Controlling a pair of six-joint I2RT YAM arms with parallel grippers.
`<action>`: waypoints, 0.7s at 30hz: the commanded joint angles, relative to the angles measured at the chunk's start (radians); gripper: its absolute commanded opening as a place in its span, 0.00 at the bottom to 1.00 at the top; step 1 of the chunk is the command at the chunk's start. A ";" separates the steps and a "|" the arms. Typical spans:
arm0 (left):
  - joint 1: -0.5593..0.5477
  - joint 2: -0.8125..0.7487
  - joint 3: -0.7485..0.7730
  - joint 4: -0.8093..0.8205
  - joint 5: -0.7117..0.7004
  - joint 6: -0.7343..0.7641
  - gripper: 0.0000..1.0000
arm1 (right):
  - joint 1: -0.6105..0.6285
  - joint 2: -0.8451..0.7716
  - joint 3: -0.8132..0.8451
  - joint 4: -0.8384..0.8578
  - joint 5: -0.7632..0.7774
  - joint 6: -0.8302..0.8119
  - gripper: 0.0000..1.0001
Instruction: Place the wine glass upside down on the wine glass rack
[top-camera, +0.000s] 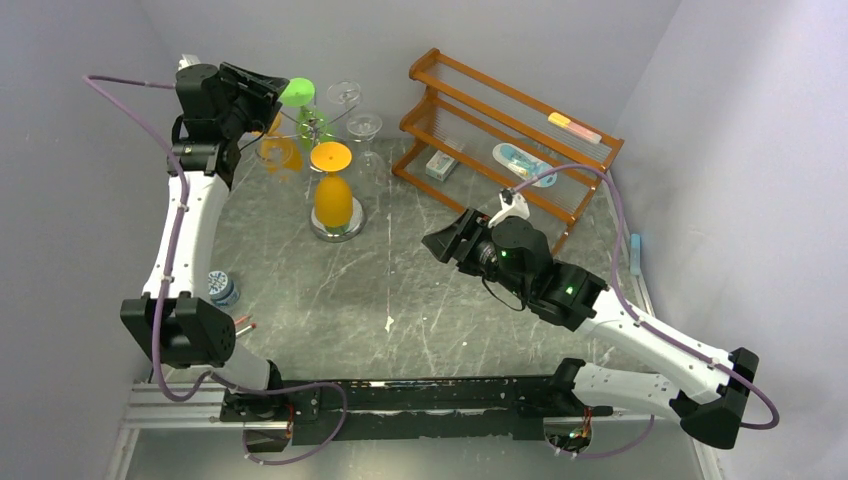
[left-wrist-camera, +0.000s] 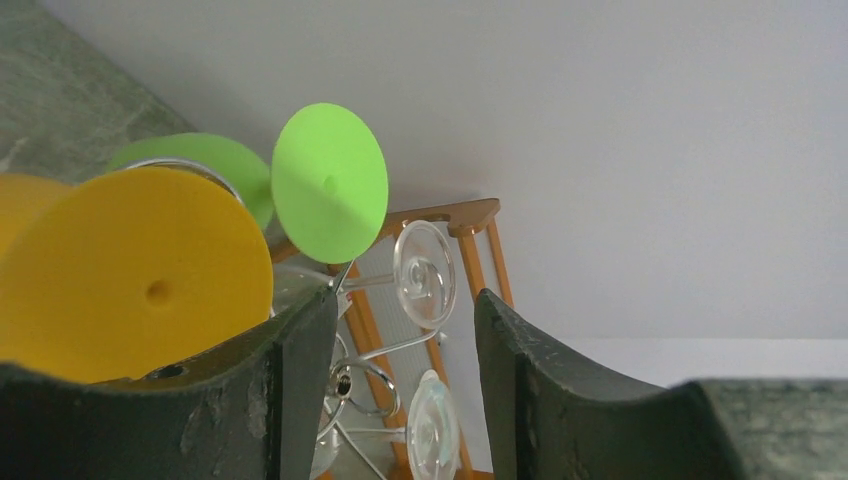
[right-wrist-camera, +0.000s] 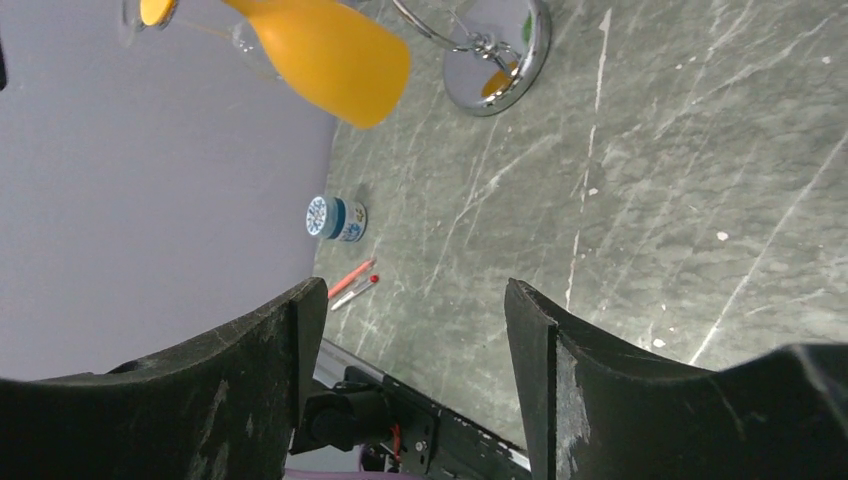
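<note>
The silver wire wine glass rack (top-camera: 318, 125) stands at the back left on a round mirrored base (top-camera: 354, 226). Several glasses hang upside down on it: an orange wine glass (top-camera: 333, 198) at the front, another orange one (top-camera: 281, 153), a green one (top-camera: 299, 94) and three clear ones (top-camera: 364, 127). My left gripper (top-camera: 266, 95) is open and empty beside the rack's top. In the left wrist view (left-wrist-camera: 405, 300) a yellow glass foot (left-wrist-camera: 130, 270) lies just outside the left finger, with a scroll arm (left-wrist-camera: 365, 385) between the jaws. My right gripper (top-camera: 445, 243) is open and empty over the table's middle, as the right wrist view (right-wrist-camera: 415, 295) shows.
A brown wooden two-tier shelf (top-camera: 510, 130) with small items stands at the back right. A small blue-and-white jar (top-camera: 222, 288) and two pens (top-camera: 245, 323) lie at the left near edge. Grey walls close in on three sides.
</note>
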 joint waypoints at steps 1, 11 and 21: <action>0.002 -0.075 -0.020 -0.045 -0.053 0.074 0.57 | -0.006 -0.018 0.040 -0.058 0.069 -0.028 0.70; 0.003 -0.318 -0.016 -0.232 -0.052 0.584 0.69 | -0.006 -0.004 0.141 -0.233 0.366 -0.284 0.89; 0.003 -0.761 -0.273 -0.463 -0.262 0.966 0.91 | -0.006 -0.038 0.177 -0.275 0.528 -0.480 1.00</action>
